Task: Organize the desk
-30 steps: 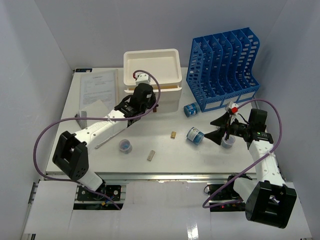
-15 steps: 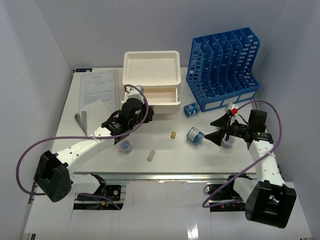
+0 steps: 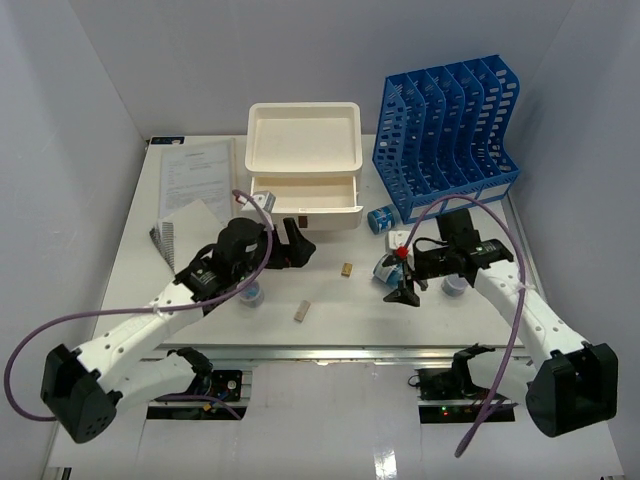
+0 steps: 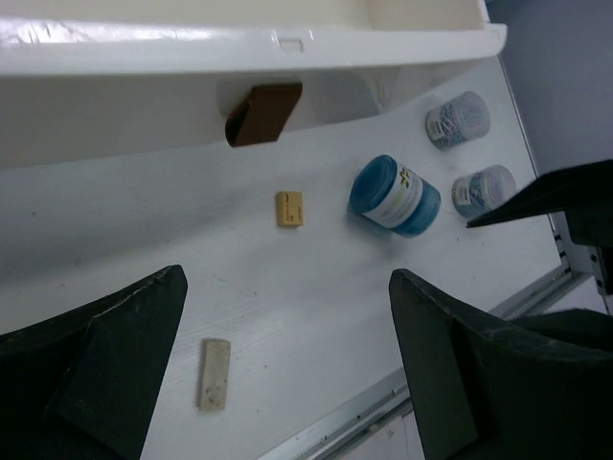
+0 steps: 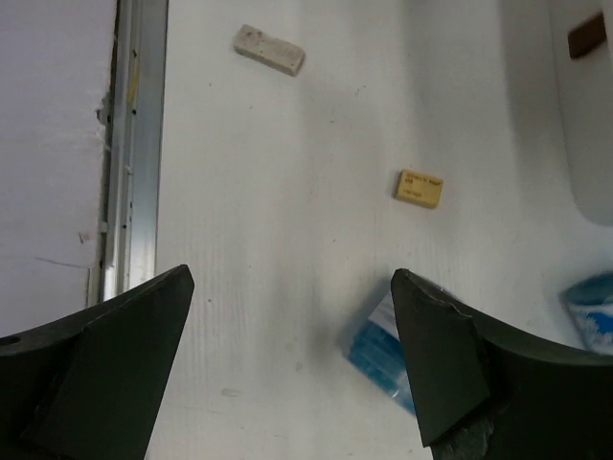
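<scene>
The desk [image 3: 330, 300] is a wide white tabletop with a metal rail [image 5: 134, 144] along its front. My left gripper [image 3: 300, 245] hangs open in front of the cream drawer box [image 3: 303, 150], whose lower drawer [image 3: 305, 196] stands pulled out. In the left wrist view my left gripper [image 4: 287, 278] holds nothing; below it lie a white eraser [image 4: 215, 374] and a yellow eraser [image 4: 289, 209]. My right gripper [image 3: 398, 272] is open above a blue jar [image 3: 384, 268] lying on its side. In the right wrist view that jar [image 5: 383, 359] lies beside the right finger, ungripped.
A blue slotted file rack [image 3: 445, 135] stands at the back right, with a second blue jar [image 3: 380, 220] before it. A clear jar [image 3: 455, 286] sits under my right arm and another [image 3: 250, 294] under my left arm. Papers [image 3: 195, 175] lie at the back left.
My left gripper has opened and drawn back from the drawer box, which now shows its drawer pulled out. My right arm has swung left, over the lying blue jar.
</scene>
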Tool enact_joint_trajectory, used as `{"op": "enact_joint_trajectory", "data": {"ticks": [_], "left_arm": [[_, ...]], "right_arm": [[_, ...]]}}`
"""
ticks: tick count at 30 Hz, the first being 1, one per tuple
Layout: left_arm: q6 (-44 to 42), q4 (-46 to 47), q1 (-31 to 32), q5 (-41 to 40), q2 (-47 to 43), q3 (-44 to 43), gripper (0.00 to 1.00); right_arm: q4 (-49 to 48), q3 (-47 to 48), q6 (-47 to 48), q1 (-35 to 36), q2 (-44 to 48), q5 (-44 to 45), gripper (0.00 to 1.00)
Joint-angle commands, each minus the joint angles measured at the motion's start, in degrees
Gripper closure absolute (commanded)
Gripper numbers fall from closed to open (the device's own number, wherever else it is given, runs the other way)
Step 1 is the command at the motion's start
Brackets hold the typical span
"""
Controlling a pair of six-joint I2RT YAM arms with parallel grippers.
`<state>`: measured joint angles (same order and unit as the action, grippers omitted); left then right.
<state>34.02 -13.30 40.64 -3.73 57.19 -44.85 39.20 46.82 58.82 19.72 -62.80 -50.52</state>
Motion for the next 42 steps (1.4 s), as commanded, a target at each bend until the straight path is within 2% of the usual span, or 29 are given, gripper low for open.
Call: {"op": "enact_joint_trajectory", "data": {"ticks": [1,4,6,10,16,29,33,42], "left_arm": [[0.69,-2.63,0.14,7.6,-9.5,3.02,0.02],[4.37,-4.86,0.14,8.66,-16.06,5.89,0.02],[6.75,-7.3,0.14,7.77,-20.09,7.36,0.02],[10.56,-13.96,0.14,4.75,-24.28,7.76,0.02],[14.62,-16.37,0.14,2.42,-29.15,10.36,0.02],[15.01,-21.07,0.14,0.54,-32.41,11.24,0.02],[15.63,-22.64,0.14,0.04,-34.59,11.89,0.02],[17.54,-23.27,0.14,0.3,-36.54,14.33,0.02]], "right_arm": [[0.22,3.07,12.39,9.92,-3.35,10.37,0.1],[-1.08,5.52,17.34,15.44,-9.49,14.63,0.08],[-3.7,8.03,17.03,17.12,-13.66,18.3,0.04],[-12.45,9.92,11.44,18.06,-18.91,20.83,0.03],[-21.21,10.58,0.03,18.25,-25.35,25.91,0.0],[-28.81,9.01,-10.32,18.85,-33.23,29.0,0.15],[-29.36,8.56,-10.66,19.04,-35.11,29.68,0.19],[-29.53,8.47,-10.75,19.38,-37.37,29.6,0.37]]}}
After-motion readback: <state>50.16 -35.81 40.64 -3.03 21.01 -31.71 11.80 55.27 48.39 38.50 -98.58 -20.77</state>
